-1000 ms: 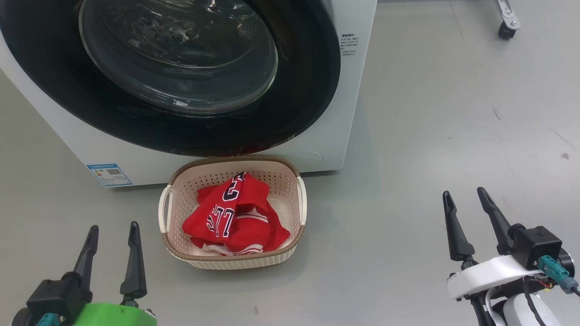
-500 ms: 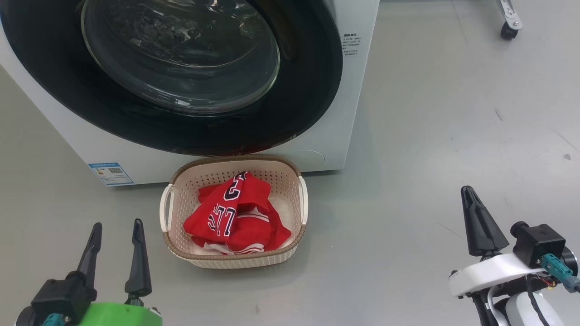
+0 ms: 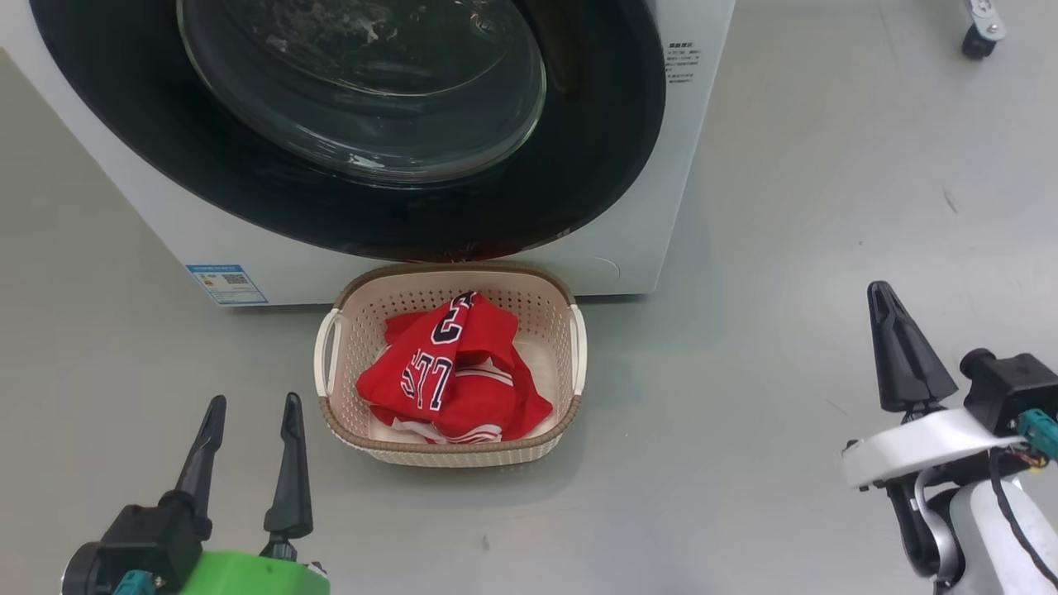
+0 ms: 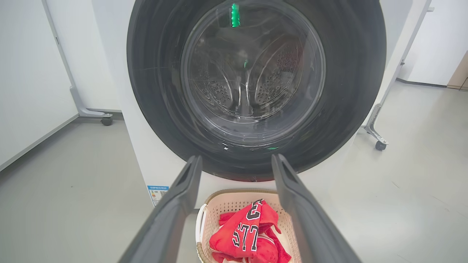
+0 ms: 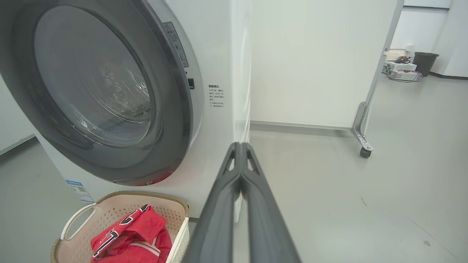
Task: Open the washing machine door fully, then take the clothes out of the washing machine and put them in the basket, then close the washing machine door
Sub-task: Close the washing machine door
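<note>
The washing machine [image 3: 653, 207] stands ahead with its round black door [image 3: 364, 91] standing ajar, and the perforated drum shows through the glass [image 4: 252, 69]. On the floor right before it sits the cream basket [image 3: 450, 450] holding the red clothes [image 3: 450, 372]. My left gripper [image 3: 252, 411] hovers open at the lower left, short of the basket, with nothing between its fingers. At the lower right my right gripper [image 3: 883, 291] is shut on nothing, over bare floor, well right of the basket. The right wrist view has the fingers pressed together [image 5: 240, 146].
A blue label [image 3: 226, 283] sits low on the machine's front. White partition panels on castor feet [image 5: 365, 151] [image 4: 106, 119] stand either side of the machine. A dark bin and boxes [image 5: 424, 62] lie far off at the right. Grey floor spreads around.
My right gripper has gone from open to shut on nothing. The head camera has shifted, so machine and basket sit further right and higher in view.
</note>
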